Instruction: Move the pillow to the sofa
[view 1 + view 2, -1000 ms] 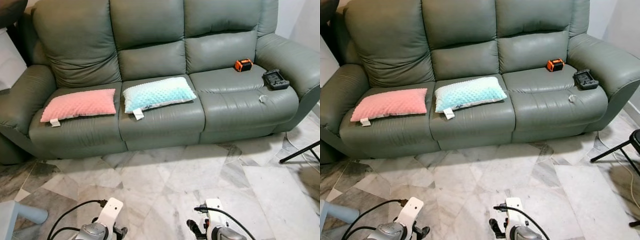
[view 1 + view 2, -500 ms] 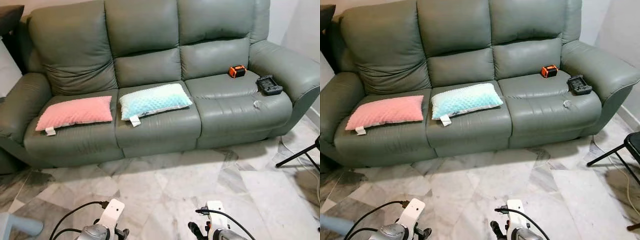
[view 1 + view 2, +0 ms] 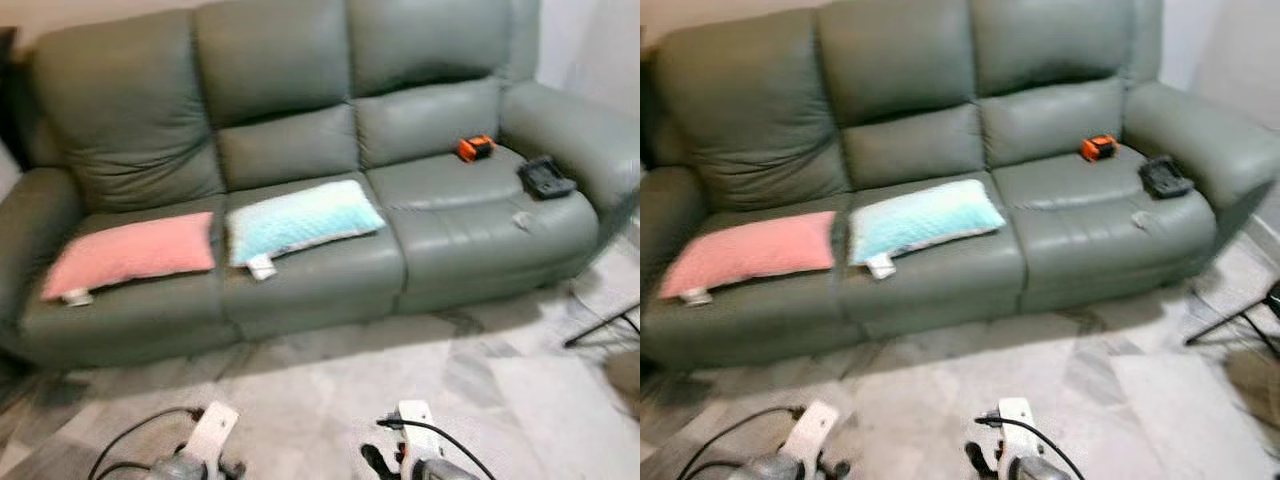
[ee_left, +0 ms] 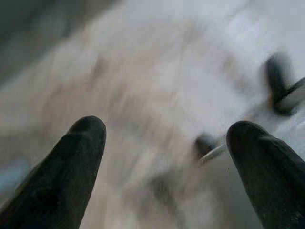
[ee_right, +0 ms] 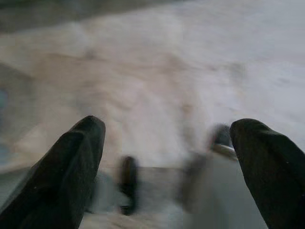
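Note:
A grey-green leather sofa (image 3: 300, 120) spans the view ahead. A pink pillow (image 3: 130, 253) lies flat on its left seat. A light blue pillow (image 3: 300, 218) lies on the middle seat, a white tag hanging off its front corner. Both arms hang low at the bottom of the eye views. My left gripper (image 4: 164, 157) is open over blurred marble floor, nothing between its fingers (image 4: 71, 167). My right gripper (image 5: 167, 157) is open too, also over the floor and holding nothing.
An orange and black device (image 3: 476, 148) and a black device (image 3: 546, 178) sit on the right seat, with a small white scrap (image 3: 521, 220) near the front. A black stand leg (image 3: 600, 325) crosses the marble floor (image 3: 320, 390) at right.
The camera has moved a little closer and the picture is now blurred. The pillows and the items on the sofa have not moved. Both arms stay low.

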Motion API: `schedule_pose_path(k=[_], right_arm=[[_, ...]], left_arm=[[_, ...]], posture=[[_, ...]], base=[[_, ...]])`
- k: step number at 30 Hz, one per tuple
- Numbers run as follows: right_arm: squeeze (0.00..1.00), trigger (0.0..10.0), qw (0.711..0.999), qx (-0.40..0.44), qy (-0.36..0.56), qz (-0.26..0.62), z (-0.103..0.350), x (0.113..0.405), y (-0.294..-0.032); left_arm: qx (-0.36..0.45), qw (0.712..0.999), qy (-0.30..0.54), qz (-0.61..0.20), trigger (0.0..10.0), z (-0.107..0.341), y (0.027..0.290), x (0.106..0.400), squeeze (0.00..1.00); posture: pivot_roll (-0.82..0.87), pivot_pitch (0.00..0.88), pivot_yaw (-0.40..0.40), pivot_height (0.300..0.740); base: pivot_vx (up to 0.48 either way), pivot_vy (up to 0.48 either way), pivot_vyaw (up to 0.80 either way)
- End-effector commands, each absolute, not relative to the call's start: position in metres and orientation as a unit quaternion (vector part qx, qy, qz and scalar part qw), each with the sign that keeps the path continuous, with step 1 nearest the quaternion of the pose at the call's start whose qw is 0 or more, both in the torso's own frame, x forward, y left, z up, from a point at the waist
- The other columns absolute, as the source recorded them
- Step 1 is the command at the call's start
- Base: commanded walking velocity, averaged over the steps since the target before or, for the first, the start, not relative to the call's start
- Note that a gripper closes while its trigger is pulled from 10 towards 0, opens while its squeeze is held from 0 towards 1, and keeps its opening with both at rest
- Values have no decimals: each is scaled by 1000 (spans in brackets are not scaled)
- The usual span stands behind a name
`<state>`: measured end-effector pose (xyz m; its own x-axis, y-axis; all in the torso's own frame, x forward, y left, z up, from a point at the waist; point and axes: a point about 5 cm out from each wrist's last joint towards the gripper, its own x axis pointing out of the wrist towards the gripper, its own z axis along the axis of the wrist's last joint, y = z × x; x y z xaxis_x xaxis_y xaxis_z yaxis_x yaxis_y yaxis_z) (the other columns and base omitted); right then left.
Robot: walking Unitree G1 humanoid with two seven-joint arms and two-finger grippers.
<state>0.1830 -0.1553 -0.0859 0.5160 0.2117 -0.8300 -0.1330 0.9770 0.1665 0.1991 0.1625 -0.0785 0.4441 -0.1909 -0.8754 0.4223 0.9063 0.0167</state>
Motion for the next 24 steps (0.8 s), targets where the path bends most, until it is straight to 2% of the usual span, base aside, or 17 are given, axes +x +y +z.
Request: schedule_pose_path(k=[1, 11, 15, 24], right_arm=[[0, 10000, 875, 47, 470, 108, -82, 191, -147], [0, 10000, 876, 49, 468, 110, -82, 191, -147], [0, 10000, 874, 48, 470, 109, -82, 190, -147], [0, 10000, 874, 48, 471, 107, -82, 190, -149]], left_arm=[[118, 838, 505, -174, 10000, -81, 172, 193, 0], [118, 836, 506, -176, 10000, -81, 171, 192, 0], [120, 837, 506, -169, 10000, -82, 172, 192, 0], [120, 837, 510, -158, 10000, -82, 173, 191, 0]], posture=[[-210, 0, 108, 740], [-211, 0, 109, 740], [-212, 0, 110, 740], [-212, 0, 110, 740]], base=[[274, 0, 0], [273, 0, 0], [0, 0, 0], [0, 0, -742]])
